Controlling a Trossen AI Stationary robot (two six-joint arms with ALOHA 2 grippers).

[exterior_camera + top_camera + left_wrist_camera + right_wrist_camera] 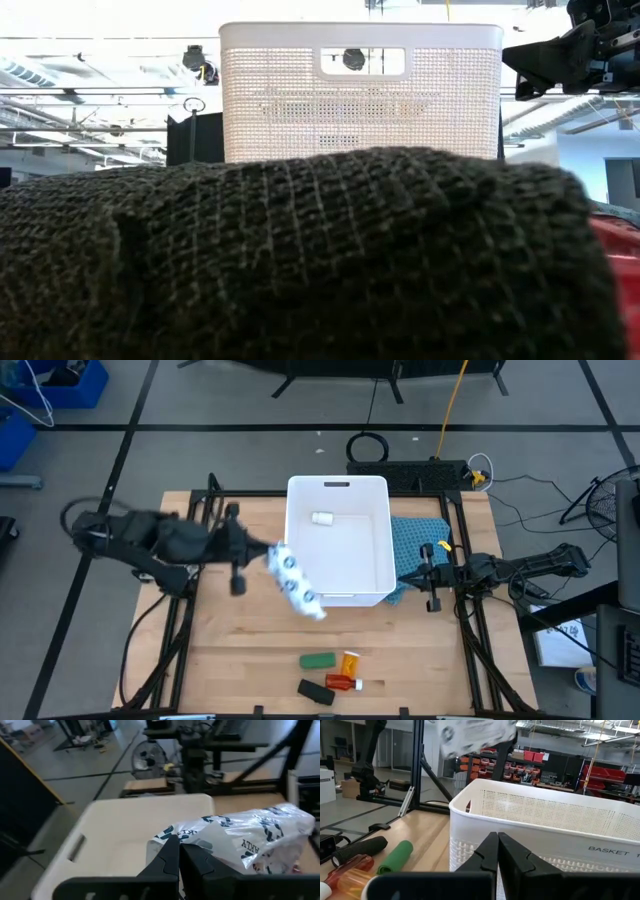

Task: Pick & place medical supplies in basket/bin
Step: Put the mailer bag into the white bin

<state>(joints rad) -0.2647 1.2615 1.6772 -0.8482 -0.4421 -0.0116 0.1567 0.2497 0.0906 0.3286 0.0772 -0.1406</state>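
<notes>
My left gripper (256, 557) reaches in from the table's left and is shut on the white patterned flat packet (295, 585), which hangs in the air at the near left corner of the white basket (375, 575). A small white bottle (322, 518) lies on the basket's floor. The green block (318, 659), orange pill bottle (350, 662), red white-capped tube (343, 682) and black block (316, 692) lie on the table by its near edge. My right gripper (424, 574) is shut and waits just right of the basket, over the blue cloth. My left gripper (178, 851) pinches the packet between its two fingers at the packet's left end (167, 834), coming about level from the table's left. The packet (245, 837) is lifted clear and sticks out beyond the fingertips over the basket's rim (150, 800), sagging toward the table's near side.
A blue cloth (420, 540) lies against the basket's right wall. In the low view the black block (300, 260) fills the foreground in front of the basket (360, 100). Bare wood lies between the basket and the items at the near edge.
</notes>
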